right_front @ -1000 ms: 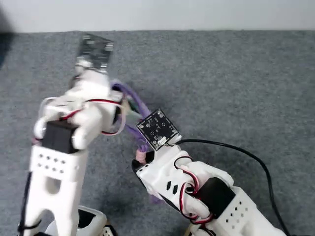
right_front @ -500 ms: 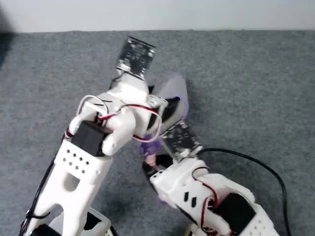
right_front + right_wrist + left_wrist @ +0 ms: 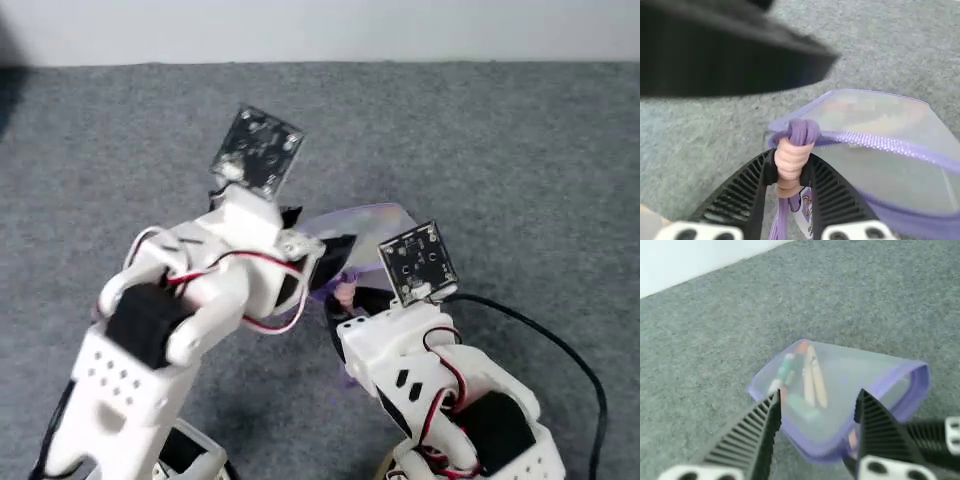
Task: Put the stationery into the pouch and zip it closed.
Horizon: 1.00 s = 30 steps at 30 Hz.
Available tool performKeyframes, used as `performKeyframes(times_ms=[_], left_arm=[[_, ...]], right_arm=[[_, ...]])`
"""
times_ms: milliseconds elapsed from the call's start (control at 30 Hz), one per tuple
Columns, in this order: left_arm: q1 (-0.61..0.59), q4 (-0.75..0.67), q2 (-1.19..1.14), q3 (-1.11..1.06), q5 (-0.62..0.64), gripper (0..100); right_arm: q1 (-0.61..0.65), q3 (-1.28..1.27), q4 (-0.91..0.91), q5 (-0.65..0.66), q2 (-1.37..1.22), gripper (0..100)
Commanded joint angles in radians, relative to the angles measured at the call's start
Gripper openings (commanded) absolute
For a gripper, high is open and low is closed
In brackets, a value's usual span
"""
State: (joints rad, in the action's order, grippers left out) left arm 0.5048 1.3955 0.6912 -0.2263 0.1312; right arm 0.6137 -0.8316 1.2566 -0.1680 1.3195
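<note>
Shifted rightward since the earlier frame, the pouch [image 3: 368, 217] is seen mid-scene held above the grey table [image 3: 520, 140], with pens [image 3: 808, 376] inside. Its zip pull [image 3: 790, 156] is clamped by the right gripper [image 3: 788, 167]. The left gripper [image 3: 817, 412] is held wide at the pouch's left end.

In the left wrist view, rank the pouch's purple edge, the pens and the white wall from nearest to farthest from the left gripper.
1. pouch's purple edge: nearest, low between the fingers of the left gripper.
2. pens: inside the pouch, farther out.
3. white wall: farthest, beyond the carpet.
</note>
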Motion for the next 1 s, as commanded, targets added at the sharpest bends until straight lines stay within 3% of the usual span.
performKeyframes(times_ms=[0, 233, 433, 633, 800, 967], left_arm=[[-0.002, 0.058, 0.074, 0.005, 0.008, 24], [-0.074, 0.137, 0.129, 0.005, 0.003, 24], [-0.087, 0.216, 0.137, -0.012, -0.166, 24], [-0.086, 0.152, 0.137, -0.159, -0.305, 24], [-0.086, 0.043, 0.135, -0.205, -0.331, 31], [-0.038, -0.035, 0.129, -0.246, -0.364, 31]], right_arm=[[-0.016, 0.005, -0.085, -0.003, 0.007, 0.8], [-0.116, 0.011, -0.088, 0.015, 0.015, 0.8], [-0.170, 0.012, -0.085, 0.075, 0.016, 0.8], [-0.171, 0.012, -0.084, 0.075, 0.016, 0.8], [-0.173, 0.012, -0.084, 0.075, 0.016, 0.8], [-0.173, 0.014, -0.084, 0.077, 0.016, 0.8]])
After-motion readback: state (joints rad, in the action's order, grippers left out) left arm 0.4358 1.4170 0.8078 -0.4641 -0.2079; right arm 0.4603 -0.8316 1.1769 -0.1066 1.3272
